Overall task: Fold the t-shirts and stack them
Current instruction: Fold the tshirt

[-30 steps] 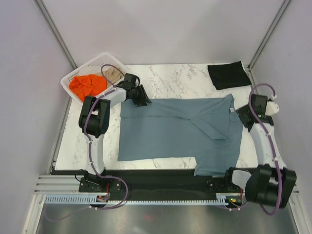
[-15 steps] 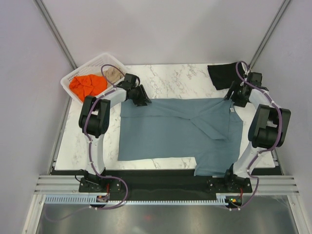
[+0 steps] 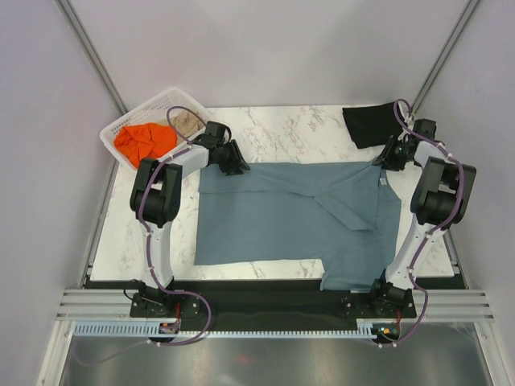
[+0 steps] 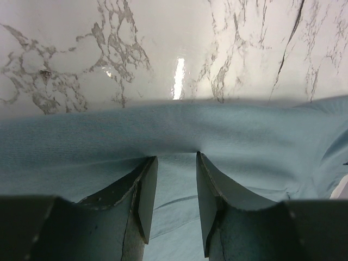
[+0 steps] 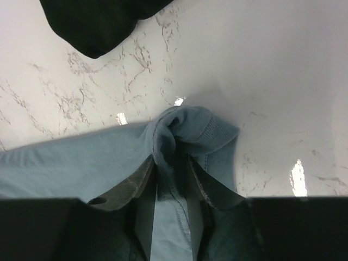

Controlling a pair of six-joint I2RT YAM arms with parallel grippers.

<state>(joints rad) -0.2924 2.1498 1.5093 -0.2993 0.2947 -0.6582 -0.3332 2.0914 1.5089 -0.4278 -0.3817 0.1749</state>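
Slate blue-grey t-shirt [image 3: 290, 213] lies spread flat mid-frame on marble bench [image 3: 298, 129]. Left tool [image 4: 175, 163], narrow, is part open over its upper-left hem. Right tool [image 5: 173, 163], narrow, grips bunched cloth at its upper-right corner. Black t-shirt [image 3: 376, 125] folded, upper right. Orange t-shirt [image 3: 143, 141] and beige t-shirt [image 3: 187, 122] in white basket [image 3: 137, 110], upper left.

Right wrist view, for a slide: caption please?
Right gripper pinches a bunched corner of the slate blue-grey cloth t-shirt on a white marble tabletop.
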